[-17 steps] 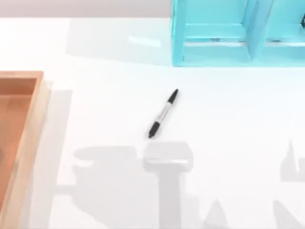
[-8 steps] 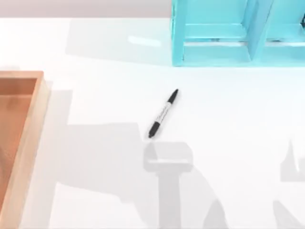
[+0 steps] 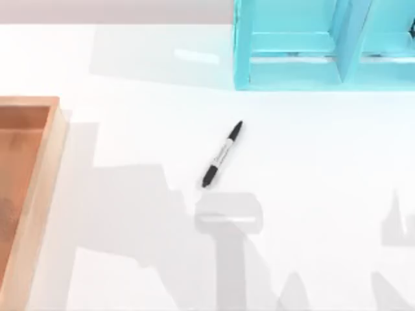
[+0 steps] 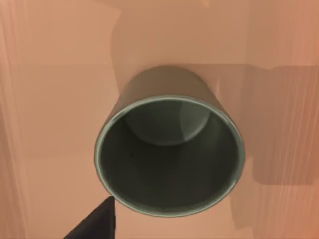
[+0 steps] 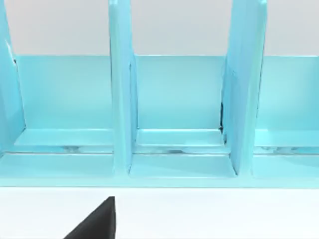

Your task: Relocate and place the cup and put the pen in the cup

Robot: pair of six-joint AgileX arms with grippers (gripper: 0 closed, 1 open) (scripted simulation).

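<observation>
Just past your left gripper's finger (image 4: 97, 224), the cup (image 4: 169, 154) stands upright on the wooden tray (image 4: 45, 99); you cannot tell the finger spread. The pen (image 3: 222, 154) lies on the table (image 3: 324, 162).

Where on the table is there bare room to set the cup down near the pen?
Bare white table lies right of the pen, in front of the blue rack. More lies between the pen and the wooden tray. It is crowded only at the rack and tray edges.
</observation>
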